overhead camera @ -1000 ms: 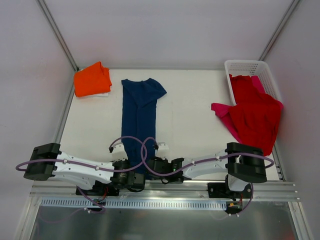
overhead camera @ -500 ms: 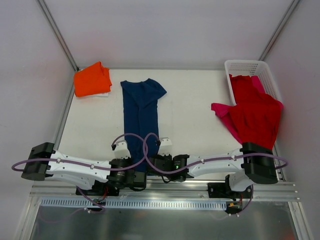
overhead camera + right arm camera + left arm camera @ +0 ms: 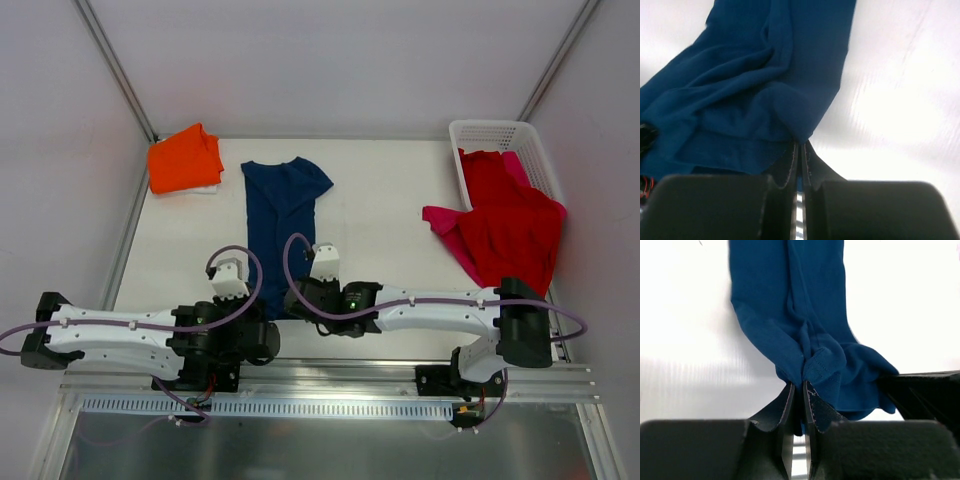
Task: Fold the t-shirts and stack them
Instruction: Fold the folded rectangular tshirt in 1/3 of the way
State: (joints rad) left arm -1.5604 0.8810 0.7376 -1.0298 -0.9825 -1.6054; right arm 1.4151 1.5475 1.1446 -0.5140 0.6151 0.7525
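Observation:
A navy t-shirt (image 3: 282, 210) lies as a long narrow strip down the middle of the table, collar end far. Its near hem is bunched and raised off the table. My left gripper (image 3: 258, 312) is shut on the hem's left corner; in the left wrist view cloth (image 3: 790, 300) is pinched between the fingertips of the left gripper (image 3: 799, 385). My right gripper (image 3: 298, 300) is shut on the right corner, and the right wrist view shows navy cloth (image 3: 755, 75) caught in the right gripper (image 3: 800, 144). An orange t-shirt (image 3: 185, 160) lies folded at the far left.
A white lattice basket (image 3: 500, 135) stands at the far right. A red t-shirt (image 3: 510, 230) spills out of it over a pink one (image 3: 445, 225) onto the table. Metal frame posts rise at both far corners; a rail runs along the near edge.
Both grippers have carried the navy shirt's near hem away from the table's near edge toward the far side. Both arms' elbows have swung outward and lower.

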